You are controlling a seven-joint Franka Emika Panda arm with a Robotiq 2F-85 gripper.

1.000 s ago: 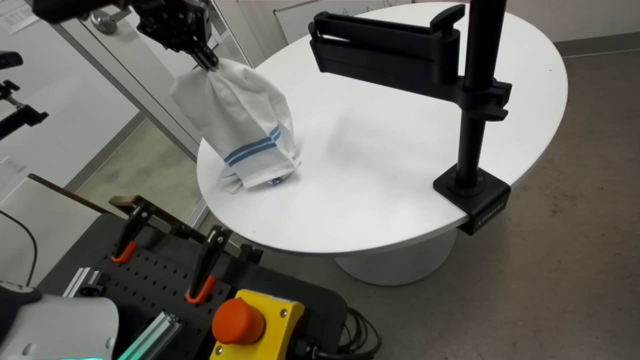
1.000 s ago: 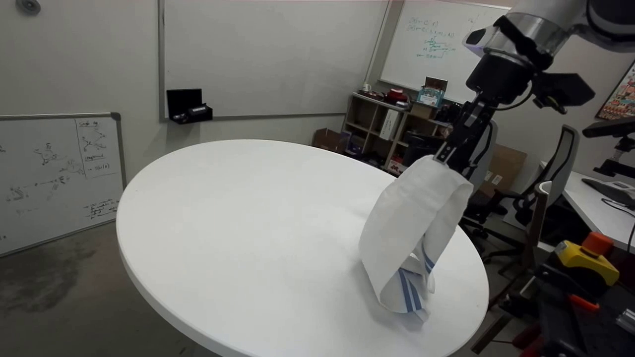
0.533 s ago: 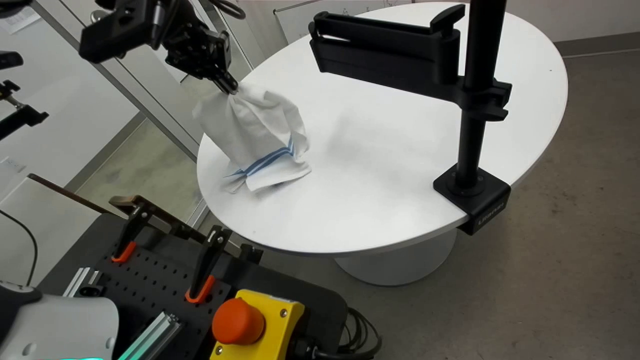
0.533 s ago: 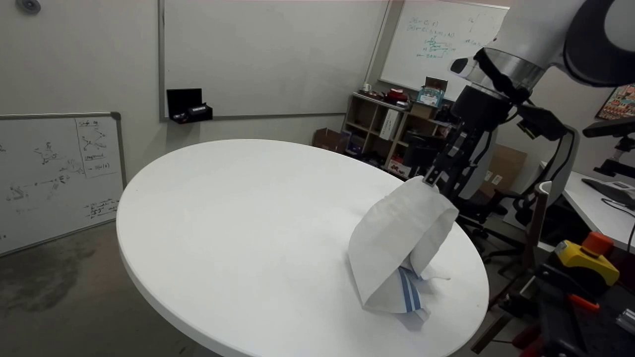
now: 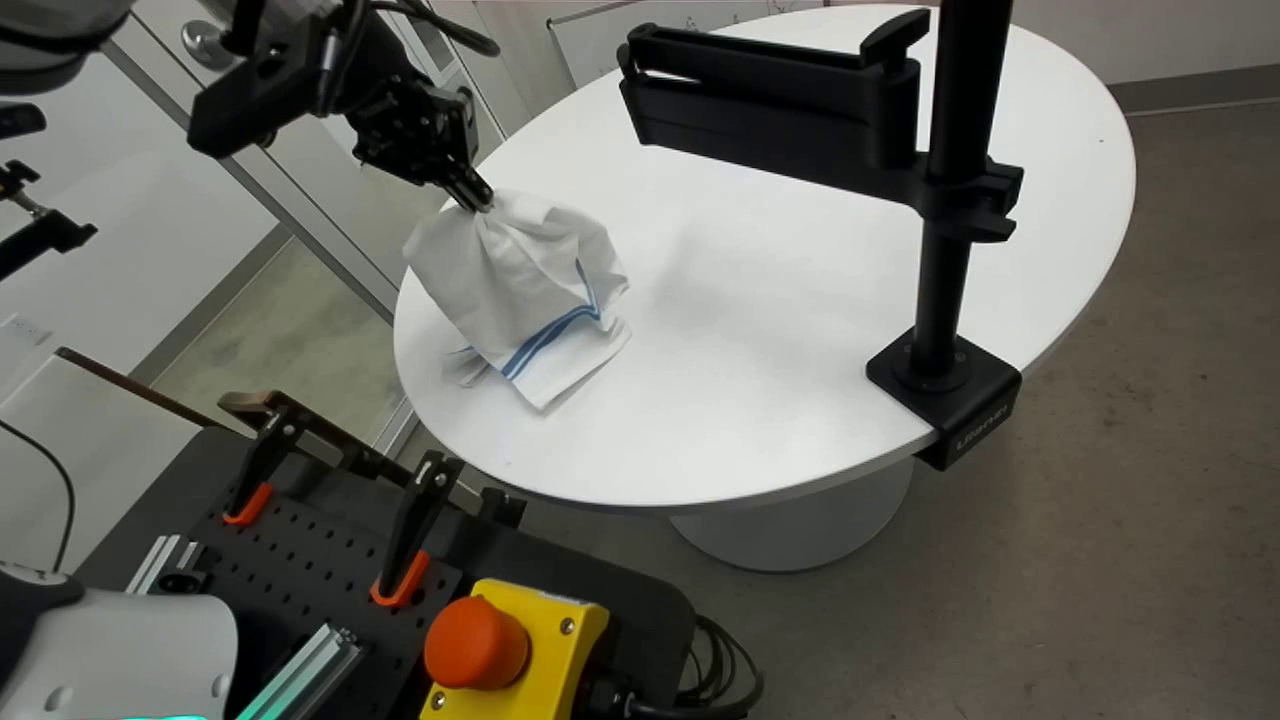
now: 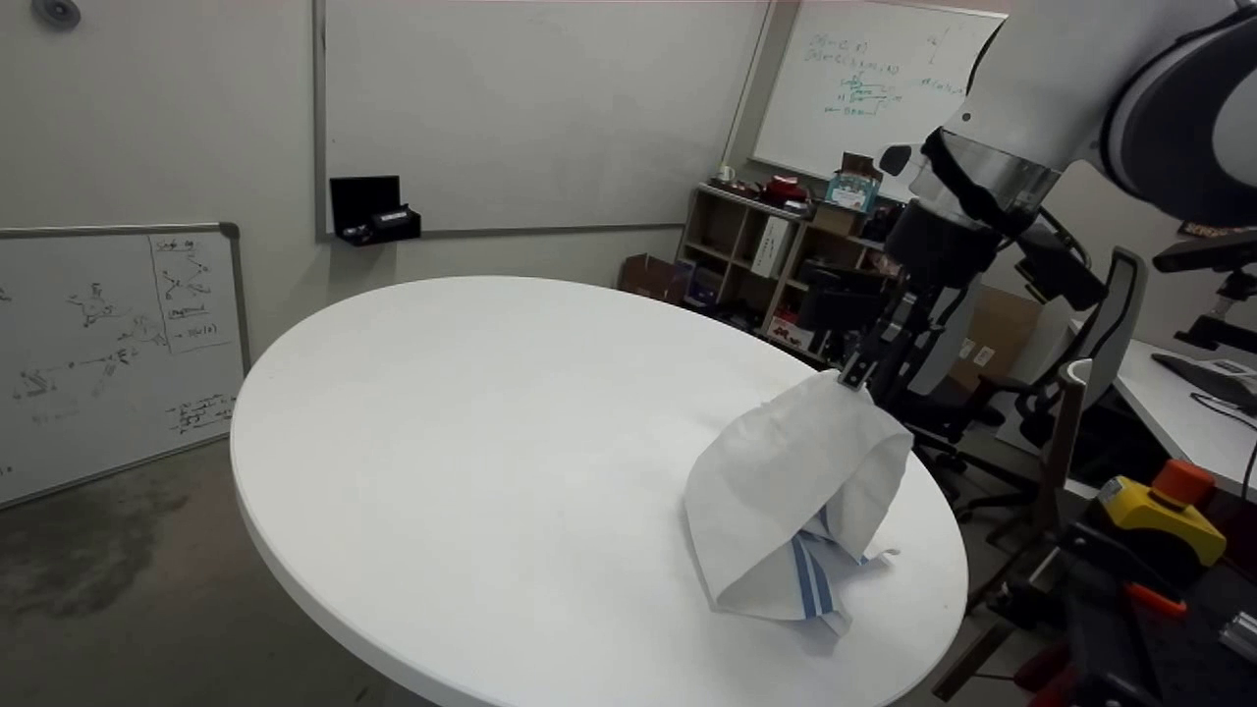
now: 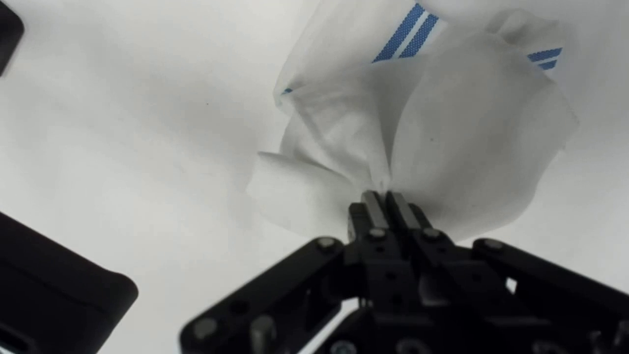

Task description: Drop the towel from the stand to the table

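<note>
Fingers [image 7: 375,210] pinched tight on gathered towel [image 7: 442,128], folds draping below them onto table [image 6: 471,471]

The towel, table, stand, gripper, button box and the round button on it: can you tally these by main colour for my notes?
White: 2 (towel, table)
Black: 2 (stand, gripper)
Yellow: 1 (button box)
Orange-red: 1 (round button)
Total: 6
</note>
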